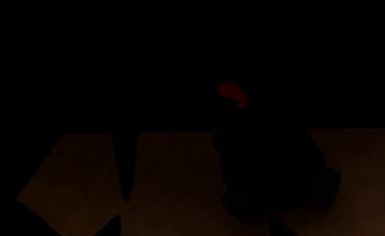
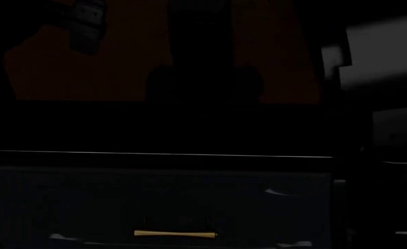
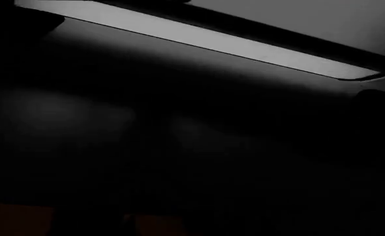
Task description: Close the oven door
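Observation:
Everything is very dark. In the head view the oven door (image 2: 120, 67) shows as a wide glossy black panel filling the upper half, with dim red-brown reflections and a dark silhouette in its glass. A thin bright line (image 2: 155, 153) runs along its lower edge. A grey jointed piece (image 2: 85, 21), apparently part of my left arm, shows at the upper left in front of that panel. The left wrist view holds dim brown patches (image 1: 173, 182) and a small red spot (image 1: 233, 93). The jaws can barely be made out in either wrist view.
Below the bright line sits a dark drawer front (image 2: 85, 207) with a short brass handle (image 2: 174, 234). A paler grey panel (image 2: 387, 46) stands at the right. The right wrist view shows a dark smooth surface (image 3: 179, 123) under a pale strip (image 3: 199, 37).

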